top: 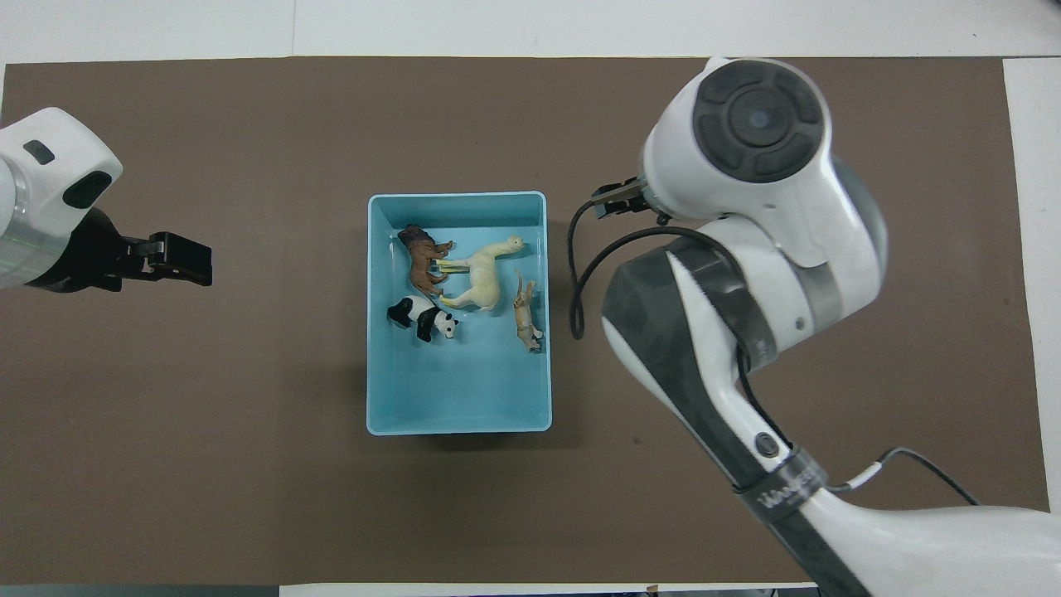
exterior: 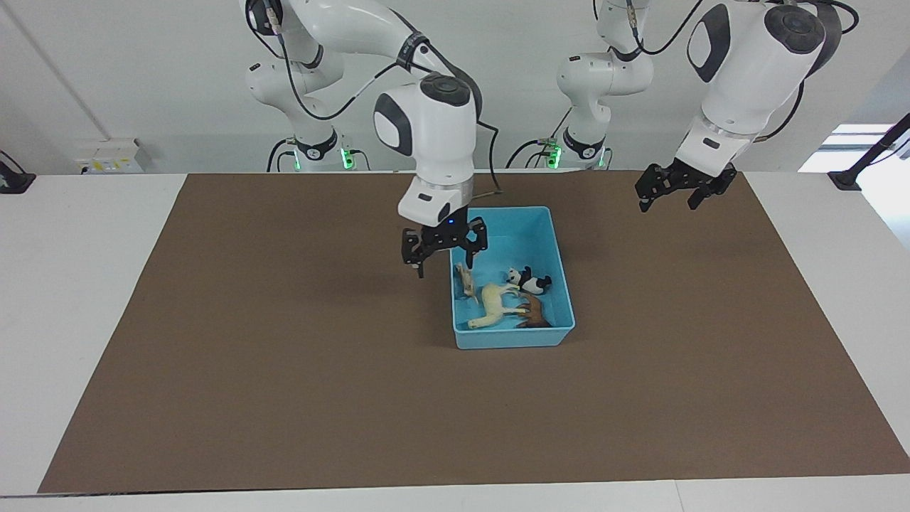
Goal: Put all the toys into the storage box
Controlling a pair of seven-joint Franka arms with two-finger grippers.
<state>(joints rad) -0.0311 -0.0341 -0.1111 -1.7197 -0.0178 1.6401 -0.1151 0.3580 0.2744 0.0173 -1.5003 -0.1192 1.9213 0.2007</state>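
Observation:
The light blue storage box [exterior: 512, 336] [top: 456, 390] sits mid-mat with all the toys lying in it. The panda [exterior: 530, 281] [top: 423, 317], the cream llama [exterior: 492, 302] [top: 481, 278] and the brown lion [exterior: 534, 313] [top: 421, 255] are bunched in the half farther from the robots. The tiger [exterior: 466, 279] [top: 525, 315] rests against the wall toward the right arm's end. My right gripper [exterior: 444, 269] [top: 617, 201] hangs open and empty over the mat beside the box. My left gripper [exterior: 668, 203] [top: 178, 257] waits open and empty above the mat, toward the left arm's end.
A brown mat [exterior: 284, 370] covers most of the white table [exterior: 78, 284]. The right arm's wrist and cable [top: 576, 274] hang over the mat beside the box.

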